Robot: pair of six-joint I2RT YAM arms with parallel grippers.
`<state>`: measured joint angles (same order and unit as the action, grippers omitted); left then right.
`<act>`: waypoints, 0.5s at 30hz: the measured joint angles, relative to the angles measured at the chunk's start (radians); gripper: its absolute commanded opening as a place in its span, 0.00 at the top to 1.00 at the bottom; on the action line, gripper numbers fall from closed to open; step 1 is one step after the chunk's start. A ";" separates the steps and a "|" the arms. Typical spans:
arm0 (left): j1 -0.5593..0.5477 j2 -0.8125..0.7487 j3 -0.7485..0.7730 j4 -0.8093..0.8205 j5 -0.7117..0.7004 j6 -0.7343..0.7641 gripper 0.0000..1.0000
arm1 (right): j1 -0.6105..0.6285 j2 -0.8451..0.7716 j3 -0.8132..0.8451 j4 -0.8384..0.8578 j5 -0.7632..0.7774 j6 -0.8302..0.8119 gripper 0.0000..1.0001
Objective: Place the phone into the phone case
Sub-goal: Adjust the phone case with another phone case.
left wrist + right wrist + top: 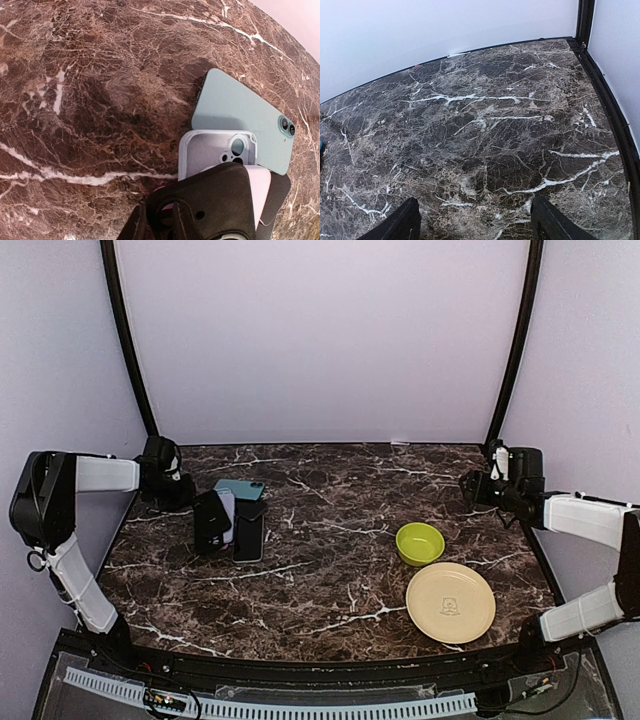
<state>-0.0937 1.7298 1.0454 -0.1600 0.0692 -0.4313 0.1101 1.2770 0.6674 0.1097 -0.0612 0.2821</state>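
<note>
Left tool jaws nearly closed over phone case; firm grip or not, cannot tell. Case cavity faces upward, likely readied for phone, flat, back up, at its 1 o'clock. Right tool wide open, empty, parked at worktop 2 o'clock.

- We take this for a robotics lab test cell.
- Bare pale walls and black frame poles enclose a marble-patterned table.
- A left arm and a right arm are mounted at its near edge.
</note>
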 measured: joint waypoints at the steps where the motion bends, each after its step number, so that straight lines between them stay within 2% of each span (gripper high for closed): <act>1: 0.000 -0.006 0.000 0.000 0.003 0.000 0.78 | 0.000 0.000 0.000 0.000 -0.002 0.001 0.24; 7: 0.000 -0.015 -0.001 -0.005 0.024 0.000 0.75 | 0.002 0.002 0.000 0.000 -0.008 0.007 0.24; 12: -0.001 -0.015 -0.001 -0.013 0.029 0.001 0.62 | 0.004 0.002 0.000 -0.002 -0.013 0.008 0.24; 15: -0.005 -0.015 -0.001 -0.016 0.025 0.002 0.62 | 0.005 0.002 0.000 -0.004 -0.014 0.008 0.24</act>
<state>-0.0982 1.7145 1.0447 -0.1757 0.0944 -0.4294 0.1154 1.2789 0.6674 0.1059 -0.0750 0.2897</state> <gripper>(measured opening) 0.387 0.761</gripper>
